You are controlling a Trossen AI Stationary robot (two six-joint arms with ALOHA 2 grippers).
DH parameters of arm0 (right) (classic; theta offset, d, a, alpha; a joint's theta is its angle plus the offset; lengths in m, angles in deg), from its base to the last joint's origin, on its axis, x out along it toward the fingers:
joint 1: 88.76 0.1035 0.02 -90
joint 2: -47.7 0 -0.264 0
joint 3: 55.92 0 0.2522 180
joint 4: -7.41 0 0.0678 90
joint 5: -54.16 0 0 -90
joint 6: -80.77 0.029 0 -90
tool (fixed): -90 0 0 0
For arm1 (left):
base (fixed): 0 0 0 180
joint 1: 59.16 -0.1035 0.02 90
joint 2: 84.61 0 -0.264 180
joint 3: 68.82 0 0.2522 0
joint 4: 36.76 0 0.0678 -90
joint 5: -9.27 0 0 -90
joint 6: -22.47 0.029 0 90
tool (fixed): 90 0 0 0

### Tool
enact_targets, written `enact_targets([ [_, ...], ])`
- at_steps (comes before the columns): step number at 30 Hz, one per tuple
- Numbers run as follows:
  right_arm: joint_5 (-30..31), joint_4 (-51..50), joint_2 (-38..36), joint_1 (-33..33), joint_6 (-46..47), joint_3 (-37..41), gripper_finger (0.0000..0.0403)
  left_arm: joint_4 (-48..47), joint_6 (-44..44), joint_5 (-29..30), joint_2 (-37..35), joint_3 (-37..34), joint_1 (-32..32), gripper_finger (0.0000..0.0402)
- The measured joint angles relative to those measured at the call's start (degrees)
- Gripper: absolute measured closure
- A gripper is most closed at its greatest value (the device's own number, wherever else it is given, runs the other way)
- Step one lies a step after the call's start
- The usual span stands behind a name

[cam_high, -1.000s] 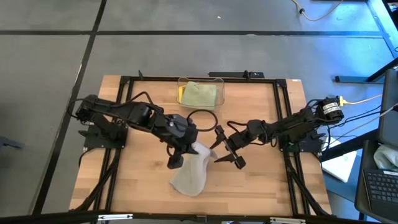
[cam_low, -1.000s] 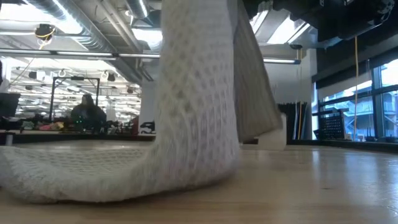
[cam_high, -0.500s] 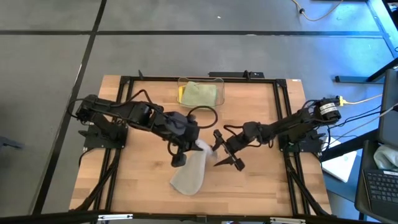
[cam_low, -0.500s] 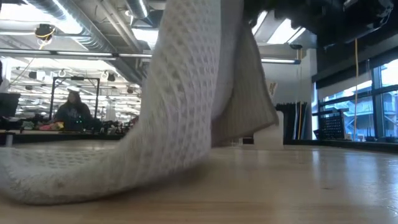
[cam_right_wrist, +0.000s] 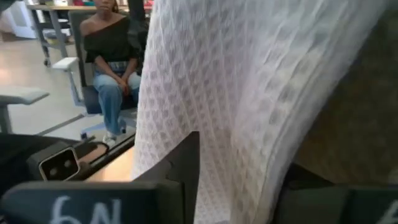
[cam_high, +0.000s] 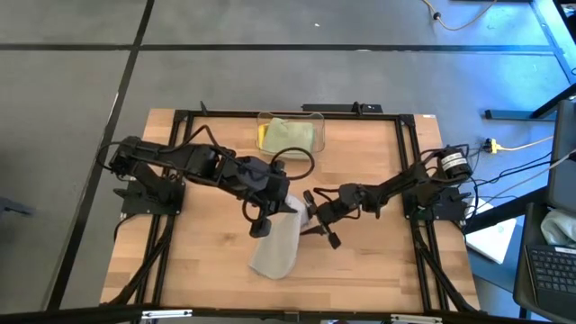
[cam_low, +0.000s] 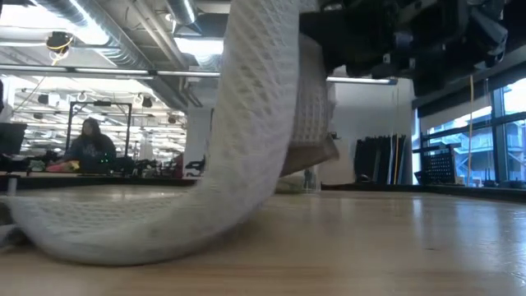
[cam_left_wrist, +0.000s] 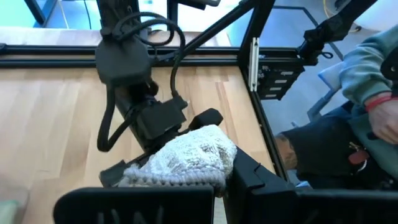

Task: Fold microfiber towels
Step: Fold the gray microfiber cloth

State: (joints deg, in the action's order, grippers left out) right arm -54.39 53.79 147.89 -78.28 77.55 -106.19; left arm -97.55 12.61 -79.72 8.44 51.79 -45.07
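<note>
Right end effector (cam_high: 314, 227) now closer, closing on grey towel (cam_high: 278, 248) beside clenched left end effector (cam_high: 267, 219).

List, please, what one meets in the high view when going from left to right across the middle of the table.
Left arm's base → left gripper gripping the grey towel's raised corner → right gripper at the hanging towel below that corner → right arm's base.

left arm (cam_high: 193, 166): matte black, jointed, with a looping black cable
right arm (cam_high: 396, 187): matte black, silver-capped motor near its base
right gripper (cam_right_wrist: 180, 186): dark plate marked "6n" in white
</note>
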Motion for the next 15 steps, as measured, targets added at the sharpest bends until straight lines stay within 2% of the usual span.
enact_targets([
  [7, -4.0, 0.1, 1.9, -0.5, 0.0, 0.0, 0.0328, 0.0, 1.5, 0.0, 0.0, 0.0, 0.0, 0.0402],
  [15, -5.7, -4.0, 4.1, -0.6, -0.4, 0.0, 0.0330, -0.6, 1.5, 0.4, -1.0, 0.0, 0.0, 0.0402],
])
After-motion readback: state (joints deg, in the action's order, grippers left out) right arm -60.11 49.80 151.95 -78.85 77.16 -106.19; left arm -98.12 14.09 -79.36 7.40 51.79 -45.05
